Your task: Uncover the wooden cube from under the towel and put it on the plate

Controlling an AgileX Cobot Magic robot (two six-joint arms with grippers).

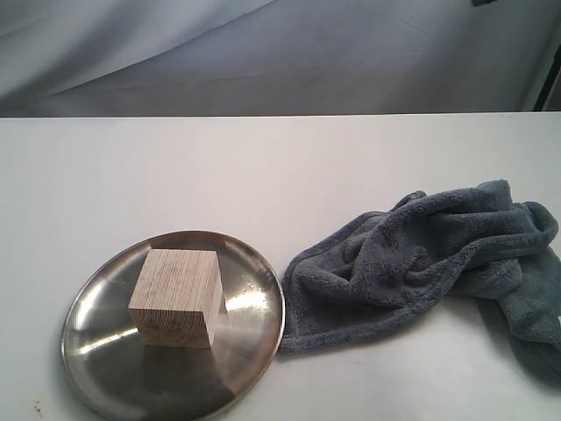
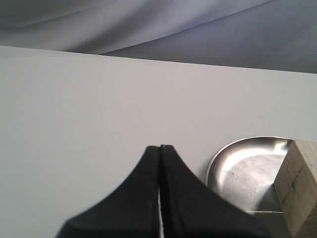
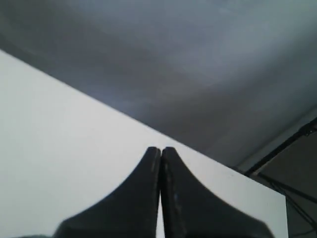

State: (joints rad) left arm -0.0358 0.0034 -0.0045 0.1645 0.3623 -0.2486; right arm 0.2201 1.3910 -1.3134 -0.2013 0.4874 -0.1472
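The wooden cube (image 1: pixel 178 296) sits on the plate (image 1: pixel 98 355), with the rumpled towel (image 1: pixel 412 263) just right of the rim. The left gripper (image 2: pixel 159 148) is the nearer one, its jaws pressed together and empty. The right gripper (image 3: pixel 161 149), likewise closed on nothing, points elsewhere.

Raw, matt wood with clear grain on the wooden cube (image 1: pixel 175 296). Shiny, smooth metal, faintly scuffed, for the plate (image 1: pixel 95 346). Plush, fuzzy cloth for the towel (image 1: pixel 412 263). Smooth matt white on the tabletop (image 1: pixel 263 175).
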